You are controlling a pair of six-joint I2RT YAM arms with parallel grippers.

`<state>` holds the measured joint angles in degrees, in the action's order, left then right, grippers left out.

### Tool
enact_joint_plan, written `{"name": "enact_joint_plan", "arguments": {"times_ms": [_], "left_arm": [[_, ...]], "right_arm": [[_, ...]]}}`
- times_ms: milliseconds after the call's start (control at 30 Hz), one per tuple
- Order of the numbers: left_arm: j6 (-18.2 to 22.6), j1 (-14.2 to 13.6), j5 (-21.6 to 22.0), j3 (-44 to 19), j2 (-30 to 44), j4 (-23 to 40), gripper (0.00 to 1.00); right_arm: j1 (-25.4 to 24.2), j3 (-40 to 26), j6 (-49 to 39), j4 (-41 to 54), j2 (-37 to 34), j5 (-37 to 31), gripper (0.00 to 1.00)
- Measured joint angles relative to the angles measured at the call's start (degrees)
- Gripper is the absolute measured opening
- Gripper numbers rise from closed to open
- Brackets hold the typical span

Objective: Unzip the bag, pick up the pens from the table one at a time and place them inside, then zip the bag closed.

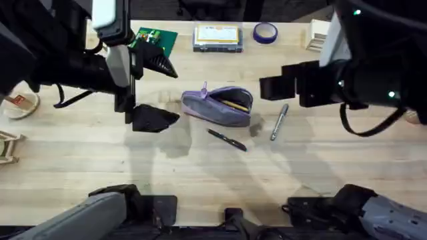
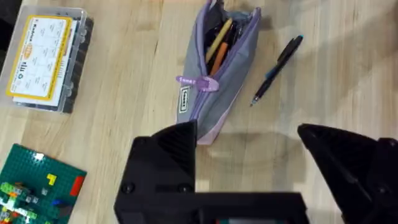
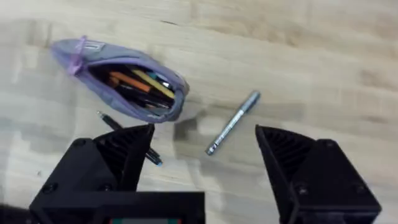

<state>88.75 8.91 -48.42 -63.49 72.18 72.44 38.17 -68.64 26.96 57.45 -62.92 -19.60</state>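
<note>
The lilac and grey bag (image 1: 217, 105) lies mid-table with its zipper open, and orange and dark pens show inside it (image 2: 217, 56). A dark pen (image 1: 227, 140) rests on the table (image 1: 200, 173) just in front of the bag. A silver pen (image 1: 279, 122) lies to the bag's right. My left gripper (image 1: 160, 92) hovers open to the left of the bag, holding nothing. On the right, my right gripper (image 1: 272, 81) hangs open above the silver pen (image 3: 233, 122). The right wrist view shows the bag (image 3: 124, 84) and part of the dark pen (image 3: 124, 134).
At the table's far edge sit a clear box with a yellow label (image 1: 217, 37), a purple tape roll (image 1: 265, 31), a green brick plate (image 1: 155, 40) and a wooden piece (image 1: 317, 33). Small wooden items (image 1: 17, 103) lie at the left edge.
</note>
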Motion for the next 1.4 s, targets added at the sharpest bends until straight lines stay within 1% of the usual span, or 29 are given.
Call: {"name": "enact_joint_plan", "arguments": {"times_ms": [133,333,433,533,633,667,900,967,1100,1167,1300,1400], "left_arm": [[0.00,0.00,0.00,-0.02,0.00,-0.02,0.993],[0.00,0.00,0.00,0.00,0.00,-0.02,0.993],[0.00,0.00,0.00,0.00,0.00,-0.02,0.993],[0.00,0.00,0.00,-0.01,0.00,-0.02,0.993],[0.00,0.00,0.00,-0.01,0.00,-0.02,0.993],[0.00,0.00,0.00,0.00,0.00,-0.02,0.993],[0.00,0.00,0.00,0.00,0.00,-0.02,0.993],[0.00,0.00,0.00,-0.02,0.00,0.00,0.993],[0.00,-0.02,-0.02,-0.02,0.00,0.00,0.993],[0.00,0.00,-0.02,-0.02,0.00,0.00,0.993],[0.00,0.00,-0.02,0.00,0.02,-0.02,0.993],[0.00,0.00,-0.02,0.00,0.00,-0.02,0.993]], "right_arm": [[0.00,0.00,7.02,4.46,0.00,-4.07,0.997],[0.00,0.00,14.52,5.25,-0.32,-6.86,0.997],[0.00,0.23,16.50,4.99,-1.08,-7.60,0.997],[0.00,2.33,18.63,4.36,-1.31,-7.88,0.997],[0.00,6.36,20.44,1.85,-1.35,-7.85,0.998],[0.00,10.10,21.70,-0.24,-1.97,-7.60,0.998],[0.00,10.11,21.77,-0.36,-1.97,-7.60,0.998],[-1.45,13.18,21.94,-6.19,-1.33,-5.82,0.998],[-5.72,19.32,22.05,-8.60,-1.73,-3.01,0.998],[-7.40,21.25,21.84,-10.76,-1.88,-0.90,0.998],[-9.99,23.46,21.41,-12.96,-1.86,1.60,0.998],[-10.93,24.15,20.39,-13.71,-1.88,2.34,0.998]]}}
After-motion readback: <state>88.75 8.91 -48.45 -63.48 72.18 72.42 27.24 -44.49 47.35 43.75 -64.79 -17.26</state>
